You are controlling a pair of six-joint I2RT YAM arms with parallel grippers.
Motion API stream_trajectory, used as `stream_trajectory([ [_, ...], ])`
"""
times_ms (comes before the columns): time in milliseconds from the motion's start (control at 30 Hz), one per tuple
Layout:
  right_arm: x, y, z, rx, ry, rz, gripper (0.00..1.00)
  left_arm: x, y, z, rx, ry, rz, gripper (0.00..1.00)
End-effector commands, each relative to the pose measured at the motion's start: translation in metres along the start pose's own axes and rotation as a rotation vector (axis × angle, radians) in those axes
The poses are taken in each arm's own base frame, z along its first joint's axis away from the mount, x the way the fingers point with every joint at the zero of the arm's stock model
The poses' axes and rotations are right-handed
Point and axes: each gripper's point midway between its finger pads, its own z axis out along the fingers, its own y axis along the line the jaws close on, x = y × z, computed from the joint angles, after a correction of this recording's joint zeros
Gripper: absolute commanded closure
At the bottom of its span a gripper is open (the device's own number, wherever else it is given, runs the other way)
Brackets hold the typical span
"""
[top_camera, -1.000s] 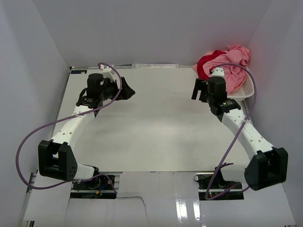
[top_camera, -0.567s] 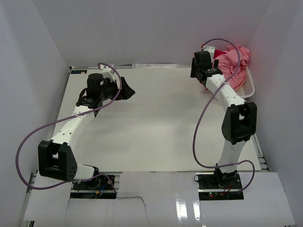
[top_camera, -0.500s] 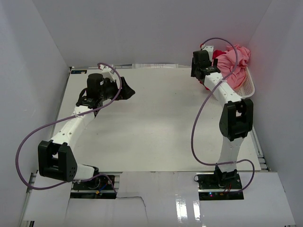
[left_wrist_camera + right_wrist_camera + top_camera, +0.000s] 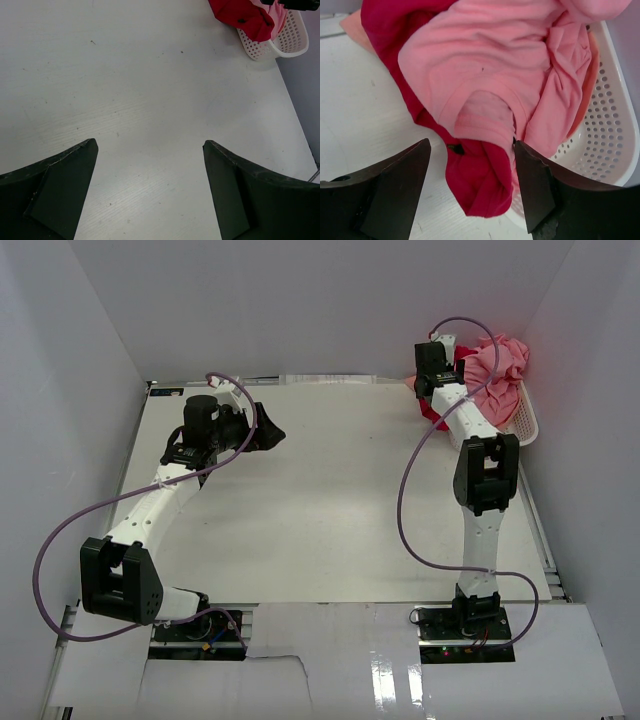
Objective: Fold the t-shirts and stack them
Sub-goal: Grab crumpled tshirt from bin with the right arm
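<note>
The t-shirts lie heaped in and over a white basket (image 4: 524, 421) at the far right corner. The pink one (image 4: 490, 55) is on top, and the deep red one (image 4: 480, 190) hangs over the basket's rim onto the table. A peach corner (image 4: 356, 29) shows behind them. My right gripper (image 4: 471, 145) hovers over the heap (image 4: 495, 362), open, with the red fold and the pink hem between its fingers but not pinched. My left gripper (image 4: 150, 143) is open over bare table at the far left (image 4: 268, 430).
The white lattice basket (image 4: 607, 135) stands against the right wall. From the left wrist it appears far off at the upper right (image 4: 287, 40), with the red cloth (image 4: 242, 15) draped over it. White walls enclose the table on three sides.
My right arm has moved down from in front of the basket and reached over the shirt heap. Its jaws have narrowed a little. The left arm has not moved.
</note>
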Motion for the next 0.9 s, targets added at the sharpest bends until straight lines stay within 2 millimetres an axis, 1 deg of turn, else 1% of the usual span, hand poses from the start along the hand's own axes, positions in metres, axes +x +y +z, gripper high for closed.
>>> stream_trajectory([
  [0,-0.028,-0.010,0.005,0.036,-0.061,0.027,0.26,-0.010,-0.009,-0.008,0.014,-0.037,0.020,0.02],
  [133,-0.027,-0.006,0.015,0.027,-0.056,0.036,0.24,-0.008,-0.007,-0.007,0.008,-0.029,0.019,0.02],
  [167,-0.027,-0.004,0.015,0.024,-0.059,0.036,0.24,-0.010,-0.008,-0.009,0.009,-0.036,0.021,0.02],
  [200,-0.025,-0.005,0.020,0.028,-0.054,0.037,0.24,-0.009,-0.008,-0.009,0.010,-0.036,0.023,0.02],
  [367,-0.028,0.003,0.028,-0.012,-0.060,0.064,0.25,-0.009,-0.006,-0.010,-0.007,-0.042,0.031,0.02],
  [400,-0.026,0.003,0.032,-0.016,-0.054,0.069,0.26,-0.008,-0.006,-0.009,-0.006,-0.038,0.030,0.02],
  [467,-0.027,0.008,0.034,-0.041,-0.055,0.079,0.29,-0.008,-0.005,-0.008,-0.007,-0.037,0.029,0.02],
  [667,-0.015,0.019,0.049,-0.108,-0.026,0.106,0.30,-0.008,-0.003,-0.008,-0.016,-0.034,0.031,0.02],
  [767,-0.016,0.020,0.051,-0.131,-0.032,0.115,0.42,-0.006,-0.002,-0.007,-0.018,-0.030,0.030,0.02],
  [800,-0.013,0.021,0.052,-0.134,-0.027,0.112,0.49,-0.006,-0.002,-0.006,-0.017,-0.028,0.028,0.02],
  [867,-0.011,0.024,0.052,-0.139,-0.022,0.111,0.59,-0.005,-0.002,-0.006,-0.016,-0.025,0.027,0.02],
])
